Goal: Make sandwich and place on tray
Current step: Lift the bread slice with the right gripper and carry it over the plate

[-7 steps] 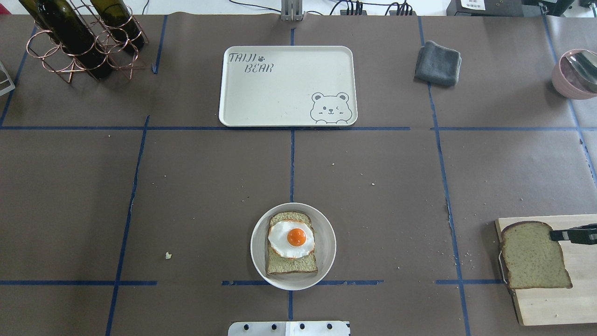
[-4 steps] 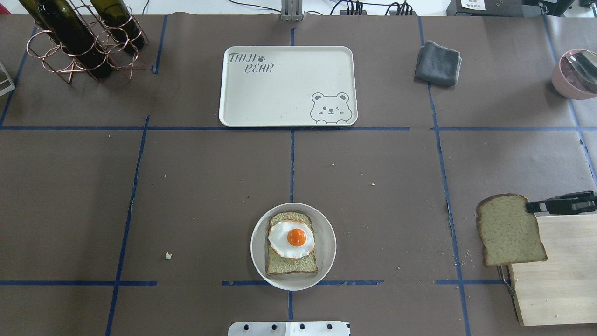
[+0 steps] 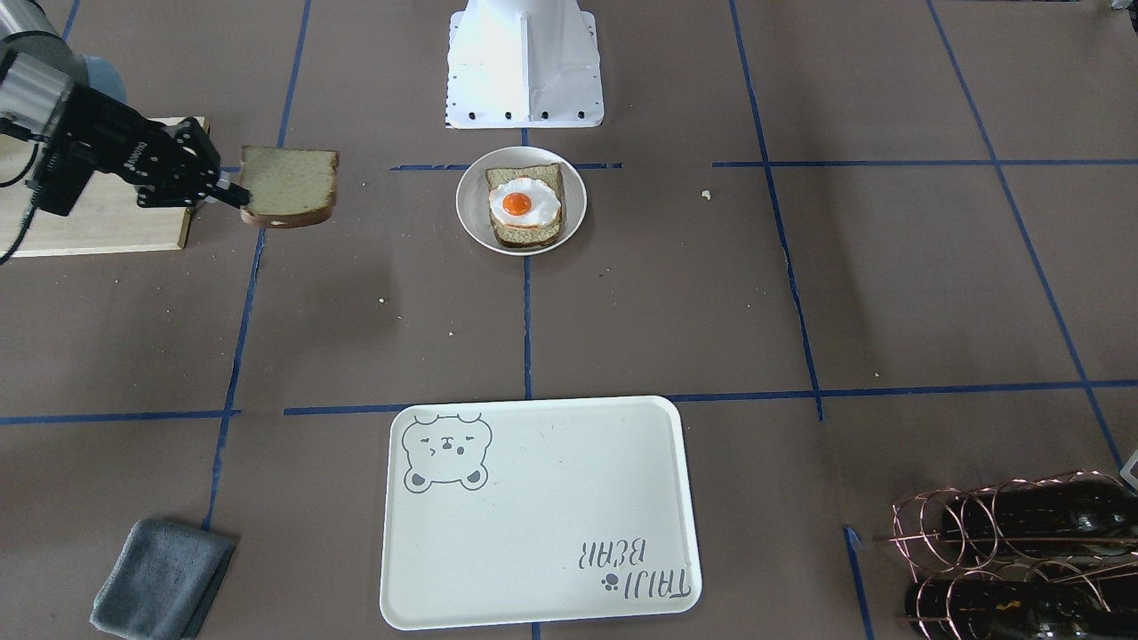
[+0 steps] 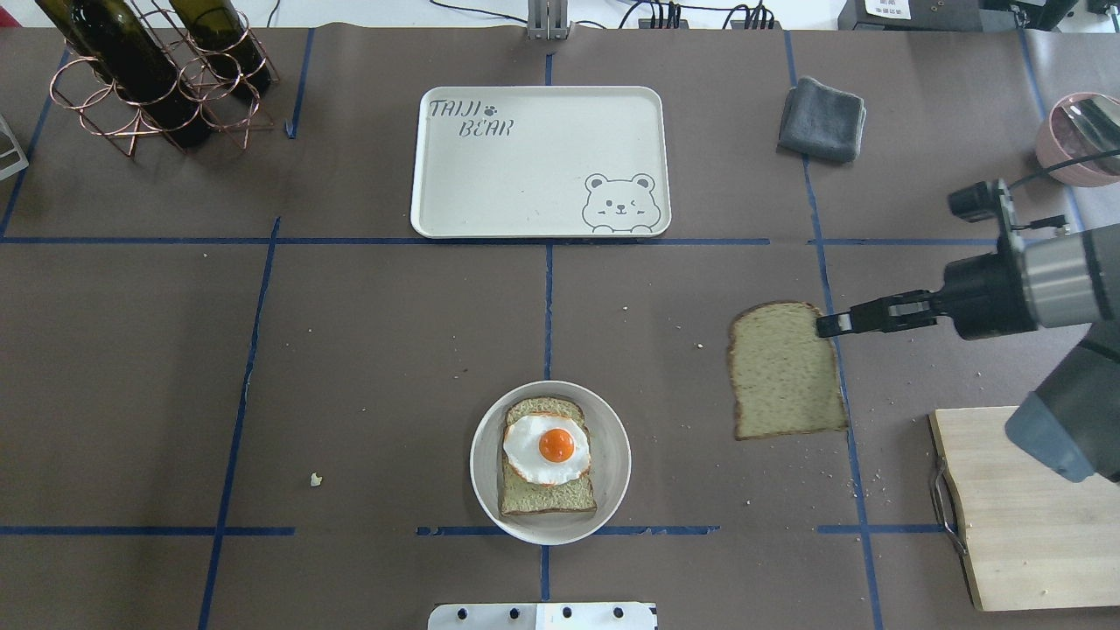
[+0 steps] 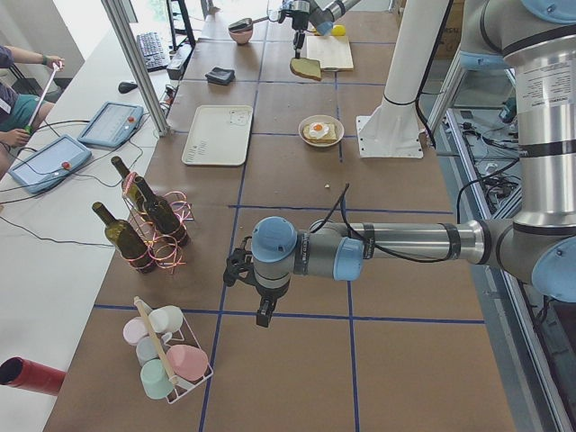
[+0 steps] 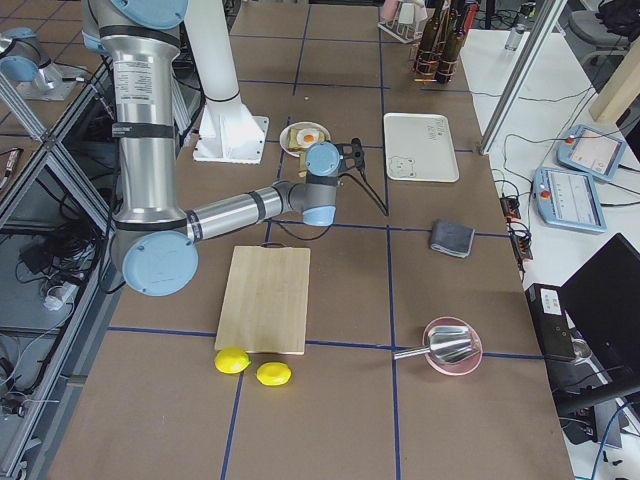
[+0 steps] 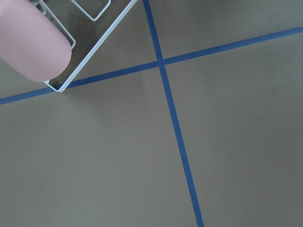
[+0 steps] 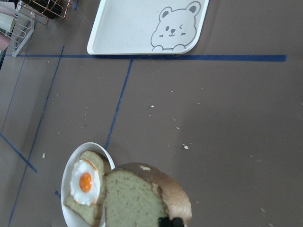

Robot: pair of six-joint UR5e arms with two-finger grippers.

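My right gripper point(image 4: 827, 325) is shut on the top corner of a tan bread slice point(image 4: 783, 372) and holds it in the air, right of the plate. The gripper point(image 3: 227, 191) and the slice point(image 3: 289, 187) also show in the front view. The slice fills the bottom of the right wrist view point(image 8: 137, 198). A second bread slice point(image 4: 542, 499) lies on a small round white plate point(image 4: 612, 455) with the fried egg point(image 4: 547, 446) on it. The cream bear tray point(image 4: 525, 175) lies bare at the table's far middle. My left gripper point(image 5: 261, 310) shows only in the left side view; I cannot tell its state.
A wooden cutting board point(image 4: 1032, 516) lies at the near right. A grey cloth point(image 4: 821, 118) and a pink bowl with a spoon point(image 4: 1076, 136) are at the far right. A wine rack with bottles point(image 4: 157, 70) stands far left. A mug rack point(image 5: 166, 360) is by my left arm.
My right gripper has lifted the bread slice off the cutting board and carried it left and away from the robot, over the bare table. The plate, egg and tray have not moved.
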